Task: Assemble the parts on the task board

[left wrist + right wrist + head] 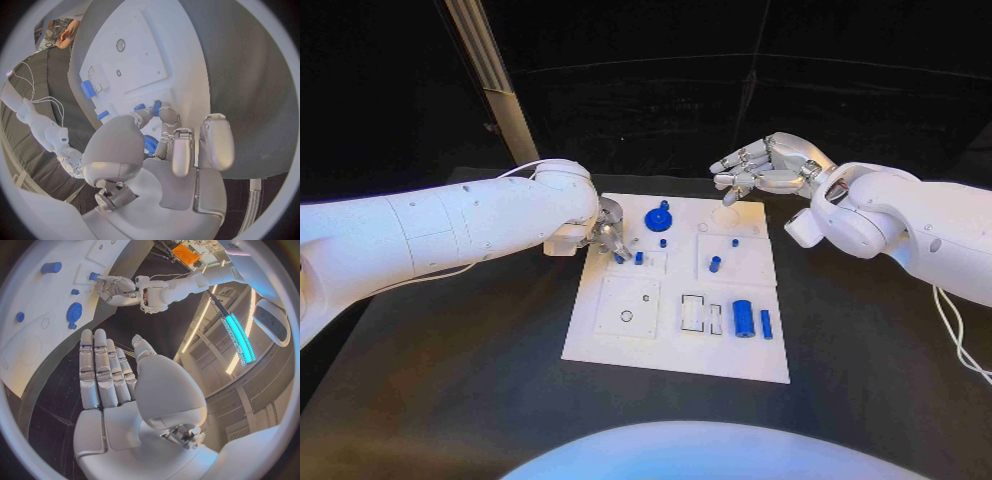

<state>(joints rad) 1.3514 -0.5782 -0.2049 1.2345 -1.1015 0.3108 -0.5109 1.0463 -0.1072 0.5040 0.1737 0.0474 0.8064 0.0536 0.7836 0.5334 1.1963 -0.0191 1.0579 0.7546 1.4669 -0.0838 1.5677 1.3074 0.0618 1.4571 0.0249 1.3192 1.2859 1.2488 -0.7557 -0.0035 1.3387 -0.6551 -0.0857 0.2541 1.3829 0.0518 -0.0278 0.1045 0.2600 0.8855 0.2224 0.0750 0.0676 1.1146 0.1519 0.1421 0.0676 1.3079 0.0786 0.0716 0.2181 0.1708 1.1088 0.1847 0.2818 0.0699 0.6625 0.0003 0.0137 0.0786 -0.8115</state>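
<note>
The white task board (635,335) lies in the middle of the black table. My left hand (599,236) reaches over its far left part. Its thumb and a finger (167,115) close round a small blue peg (156,105) held over the board, with a second peg (620,258) beside it. A blue gear (659,218) sits just beyond, near the far edge. My right hand (769,165) hovers above the far right corner, fingers stretched out, holding nothing. A short peg (714,263) stands mid-board. A thick blue cylinder (743,318) and a thin one (766,323) lie near the right edge.
The board (37,340) has a square plate with a small hole (627,315) at its near left and rectangular slots (700,312) beside the cylinders. A metal post (488,75) rises behind the left arm. Black table surrounds the board.
</note>
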